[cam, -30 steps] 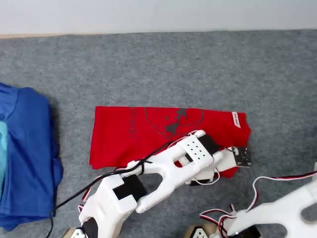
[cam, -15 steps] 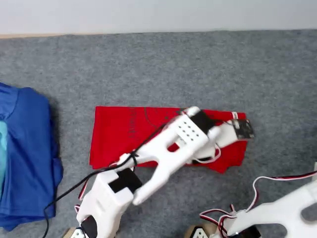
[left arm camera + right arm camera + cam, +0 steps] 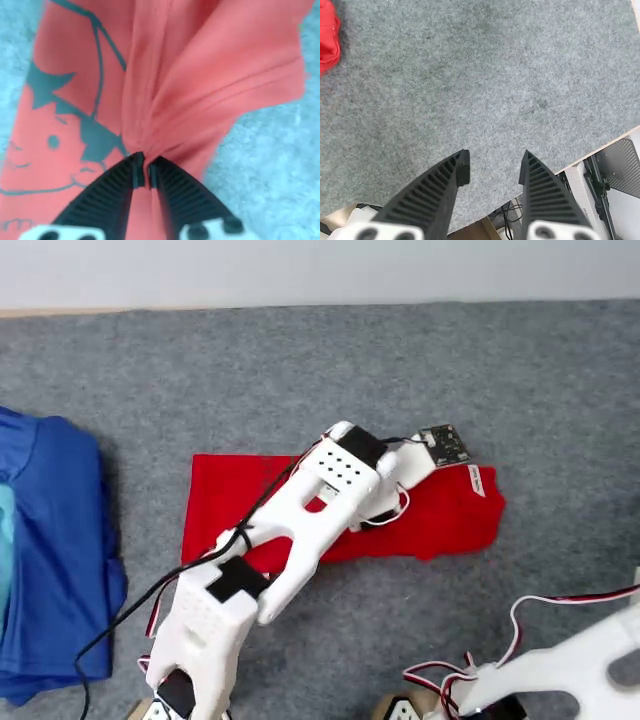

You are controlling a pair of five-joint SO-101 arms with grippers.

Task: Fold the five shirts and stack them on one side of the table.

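Note:
A red shirt point(image 3: 440, 520) with a dark cartoon print lies in the middle of the grey table, its near edge lifted and carried over toward the far side. My left gripper point(image 3: 144, 170) is shut on a pinched bunch of the red shirt point(image 3: 210, 75), and the cloth fans out from its fingertips. In the high view that arm point(image 3: 330, 490) stretches across the shirt toward its far edge. My right gripper point(image 3: 492, 170) is open above bare grey felt, with a corner of the red shirt point(image 3: 327, 40) off to one side.
A stack of blue shirts point(image 3: 50, 560) lies at the left edge of the table. The right arm's white body point(image 3: 560, 665) and its wires sit at the near right corner. The table edge point(image 3: 600, 150) runs close to the right gripper.
My left arm has swung from the shirt's near right edge toward the far side, dragging that edge over the shirt. The right arm has kept still.

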